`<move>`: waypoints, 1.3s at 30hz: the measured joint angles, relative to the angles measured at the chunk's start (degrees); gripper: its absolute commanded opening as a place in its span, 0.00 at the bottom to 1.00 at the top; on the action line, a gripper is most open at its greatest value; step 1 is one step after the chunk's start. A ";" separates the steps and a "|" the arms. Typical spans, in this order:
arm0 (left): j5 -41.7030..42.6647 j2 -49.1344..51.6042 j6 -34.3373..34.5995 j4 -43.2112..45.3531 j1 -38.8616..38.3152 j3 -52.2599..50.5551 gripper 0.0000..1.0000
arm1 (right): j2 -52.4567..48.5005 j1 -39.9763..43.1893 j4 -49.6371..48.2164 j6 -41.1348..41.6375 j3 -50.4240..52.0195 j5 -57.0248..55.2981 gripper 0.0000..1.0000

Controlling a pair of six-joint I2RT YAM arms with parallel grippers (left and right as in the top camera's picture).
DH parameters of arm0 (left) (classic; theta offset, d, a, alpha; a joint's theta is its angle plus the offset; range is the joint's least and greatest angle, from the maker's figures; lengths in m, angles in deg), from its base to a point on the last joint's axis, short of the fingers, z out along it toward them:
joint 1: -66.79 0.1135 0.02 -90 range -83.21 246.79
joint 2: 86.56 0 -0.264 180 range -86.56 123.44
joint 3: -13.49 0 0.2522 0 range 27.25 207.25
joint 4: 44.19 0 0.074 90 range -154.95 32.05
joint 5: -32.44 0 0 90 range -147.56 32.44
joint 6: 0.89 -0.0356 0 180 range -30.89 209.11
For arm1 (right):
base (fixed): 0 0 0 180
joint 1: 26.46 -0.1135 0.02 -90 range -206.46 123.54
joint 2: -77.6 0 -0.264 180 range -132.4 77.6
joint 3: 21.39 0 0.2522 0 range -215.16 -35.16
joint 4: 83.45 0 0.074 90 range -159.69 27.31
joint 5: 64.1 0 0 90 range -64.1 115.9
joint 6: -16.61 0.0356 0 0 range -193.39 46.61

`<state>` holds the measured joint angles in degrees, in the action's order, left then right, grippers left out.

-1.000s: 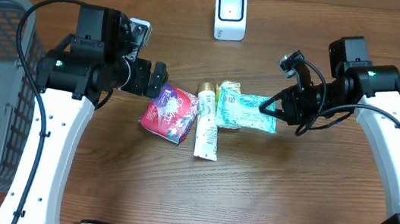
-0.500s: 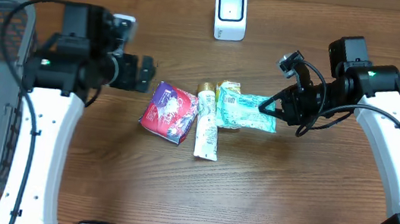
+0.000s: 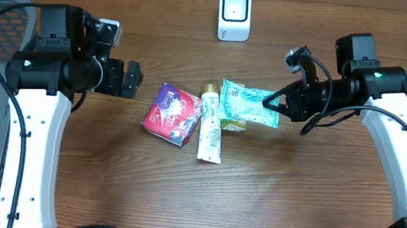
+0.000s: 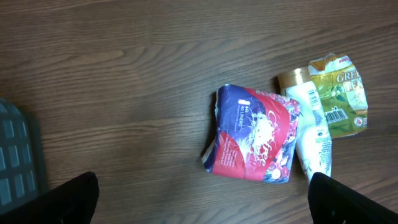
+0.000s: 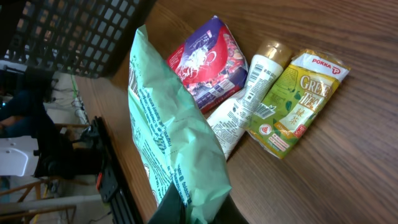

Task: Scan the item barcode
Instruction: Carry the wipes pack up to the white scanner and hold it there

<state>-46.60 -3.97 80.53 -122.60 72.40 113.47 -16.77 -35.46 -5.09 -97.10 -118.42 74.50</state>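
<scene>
mint-green packet (image 3: 247,104) in right hand (image 3: 273,103)

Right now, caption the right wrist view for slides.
Right gripper pinches mint pouch; red pack, tube and green sachet lie beyond.

The left fingers (image 3: 136,70) have drawn back from the purple-and-red foil packet (image 3: 175,114) ahead of them; the mint-green plastic pouch (image 3: 247,104) pinched between the right fingers (image 3: 273,102) has seemingly lifted.

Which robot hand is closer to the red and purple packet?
Left. The left gripper hangs open high above and to the left of the red and purple packet, not touching it. The right gripper is farther off, beyond the white tube, its jaws shut on a mint-green packet.
</scene>
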 measured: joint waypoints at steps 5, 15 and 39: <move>0.00 0.00 -0.63 -0.02 0.00 0.00 1.00 | 0.00 -0.09 -6.62 6.95 -0.11 -6.01 0.04; 0.02 0.00 -0.66 -0.02 0.00 0.00 1.00 | 0.00 -5.81 -28.06 18.03 -0.96 -40.89 0.04; 0.07 0.00 -0.66 -0.02 0.00 -0.07 1.00 | -29.07 -17.88 -94.55 -41.75 -2.23 -80.54 0.04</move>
<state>-46.53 -3.97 79.87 -122.62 72.40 113.40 -45.84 -53.34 -99.65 -138.84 -120.65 -6.05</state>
